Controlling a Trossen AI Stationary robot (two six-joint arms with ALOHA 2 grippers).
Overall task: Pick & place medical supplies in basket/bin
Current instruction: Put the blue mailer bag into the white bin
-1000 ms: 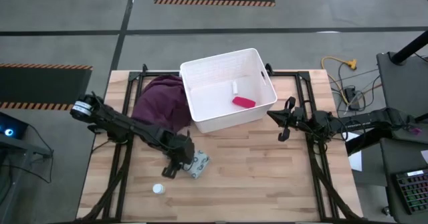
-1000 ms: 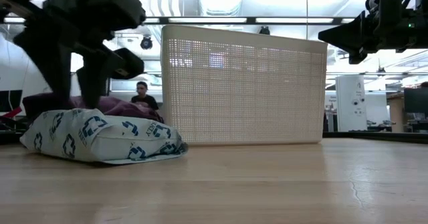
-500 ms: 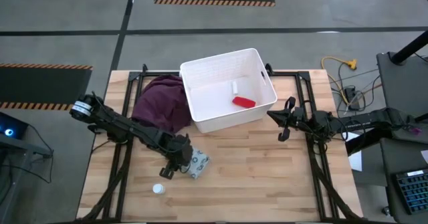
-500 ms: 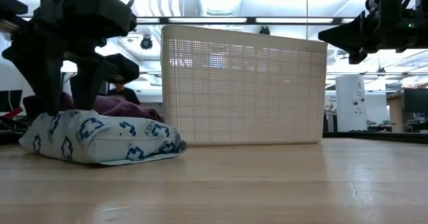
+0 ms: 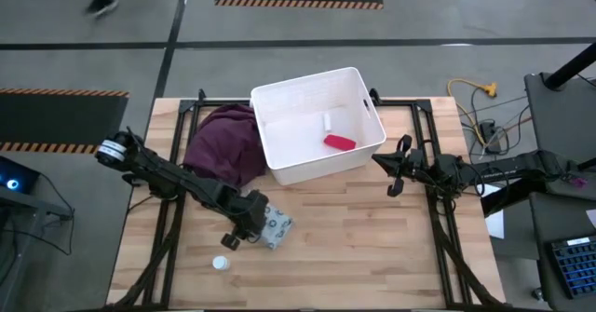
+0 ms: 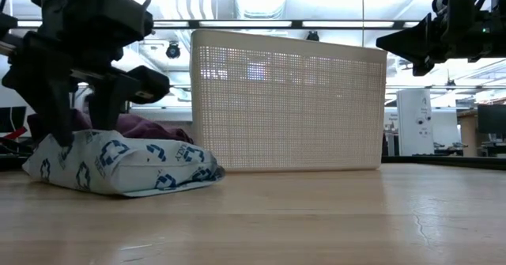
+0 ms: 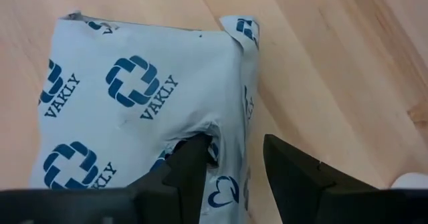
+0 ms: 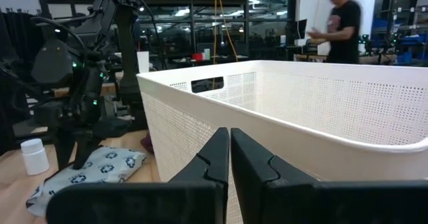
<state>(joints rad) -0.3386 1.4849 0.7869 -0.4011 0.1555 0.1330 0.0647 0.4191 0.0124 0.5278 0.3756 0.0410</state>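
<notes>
- High view — the left gripper (image 5: 250,221) is sitting at the packet (image 5: 277,227), which is lying on the table (image 5: 372,247) in front of the bin (image 5: 279,168). The bin is lying up and to the right of it, so the carry looks like a short diagonal. The right gripper (image 5: 392,170) is waiting beside the bin's right end, well apart from the packet; the left arm is plainly the nearer one. The red piece (image 5: 339,142) and a white piece (image 5: 327,122) are already lying in the bin; a small white round piece (image 5: 220,264) is resting near the table's front edge.
- Low view — the left gripper (image 6: 79,130) is pressing down onto the packet's (image 6: 142,166) end farthest from the bin (image 6: 288,99), fingers parted.
- Left wrist view — the fingers (image 7: 194,167) are straddling one edge of the packet (image 7: 134,110): one is digging into the wrapper, the other is standing on bare wood beside it, with a gap between them — not yet clamped, I judge.
- Right wrist view — the right gripper (image 8: 229,150) is resting with fingers together, holding nothing, facing the bin wall (image 8: 301,103).
</notes>
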